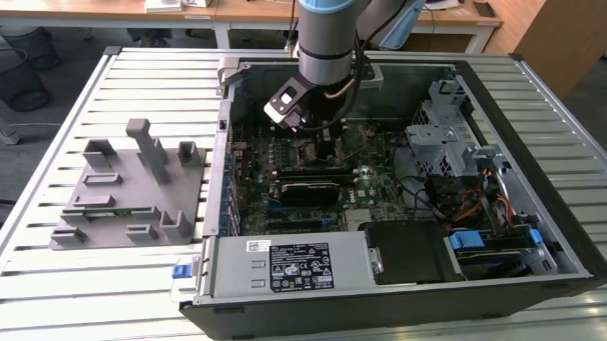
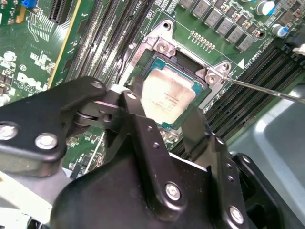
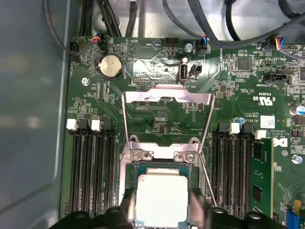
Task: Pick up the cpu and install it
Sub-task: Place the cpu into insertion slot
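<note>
The cpu (image 3: 161, 200) lies flat in the socket (image 3: 143, 155) on the motherboard (image 3: 238, 86) in the first wrist view, silver top facing up. The socket's metal hold-down frame (image 3: 167, 93) is swung open and stands tilted back beyond the socket. The gripper (image 3: 161, 209) is directly over the cpu, with one black finger beside each of two opposite edges; the jaws are not yet closed on the cpu. Empty memory slots (image 3: 90, 167) flank the socket on both sides. A green memory stick (image 3: 261, 171) occupies the slot farthest from the socket on one side. A coin battery (image 3: 110, 66) sits near the board edge.

In the second wrist view the cpu (image 2: 167, 98) sits within the socket frame (image 2: 162, 46), with the gripper (image 2: 162, 113) open across it. A thin metal lever (image 2: 267, 90) runs out from one corner of the frame.

In the exterior view the arm (image 1: 328, 35) reaches down into the open computer case (image 1: 559, 277), and the gripper (image 1: 315, 135) is low over the motherboard (image 1: 370, 185) toward the case's far wall. The case stands on a slatted table (image 1: 124, 78). A grey holder (image 1: 133, 192) stands beside the case, toward the table edge on the exterior view's left.
</note>
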Robot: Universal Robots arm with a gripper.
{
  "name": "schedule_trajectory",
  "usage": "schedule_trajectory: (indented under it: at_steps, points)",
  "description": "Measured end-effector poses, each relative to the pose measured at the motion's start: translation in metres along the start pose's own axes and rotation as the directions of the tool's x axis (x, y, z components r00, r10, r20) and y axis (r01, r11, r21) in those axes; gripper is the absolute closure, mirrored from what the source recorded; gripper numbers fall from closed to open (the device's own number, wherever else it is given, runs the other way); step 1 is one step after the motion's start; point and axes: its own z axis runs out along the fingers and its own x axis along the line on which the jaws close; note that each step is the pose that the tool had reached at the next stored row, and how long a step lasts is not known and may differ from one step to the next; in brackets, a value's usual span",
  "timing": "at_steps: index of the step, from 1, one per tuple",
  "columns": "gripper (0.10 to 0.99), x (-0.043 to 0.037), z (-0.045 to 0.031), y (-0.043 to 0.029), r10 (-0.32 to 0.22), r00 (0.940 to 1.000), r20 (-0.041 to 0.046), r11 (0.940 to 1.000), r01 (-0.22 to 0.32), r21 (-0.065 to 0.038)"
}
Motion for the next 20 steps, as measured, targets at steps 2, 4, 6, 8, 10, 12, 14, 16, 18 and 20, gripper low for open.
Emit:
schedule_trajectory:
  at_steps: [2,4,6,8,10,12,14,16,18,20]
  points:
    - [0.557,0.0,-0.0025,0.0001,0.0,1.0,0.0001,1.0,0.0,0.0]
    - [0.616,0.0001,-0.0044,0.0002,0.0,1.0,0.0002,1.0,0.0,0.0]
    - [0.733,0.0001,-0.006,0.0003,0.0,1.0,0.0002,1.0,0.0,0.0]
    - [0.792,0.0001,-0.0075,0.0004,0.0,1.0,0.0001,1.0,0.0,0.0]
    - [0.851,0.0002,-0.0089,0.0005,0.0,1.0,0.0001,1.0,0.0,0.0]
    - [0.91,0.0002,-0.0108,0.0005,0.0,1.0,0.0002,1.0,0.0,0.0]
    - [0.973,0.0002,-0.0128,0.0006,0.0,1.0,0.0002,1.0,0.0,0.0]
    - [0.973,0.0002,-0.015,0.0007,0.0,1.0,0.0002,1.0,0.0,0.0]
    - [0.973,0.0003,-0.0169,0.0009,0.0,1.0,0.0001,1.0,0.0,0.0]
    - [0.973,0.0003,-0.0185,0.001,0.0,1.0,0.0002,1.0,0.0,0.0]
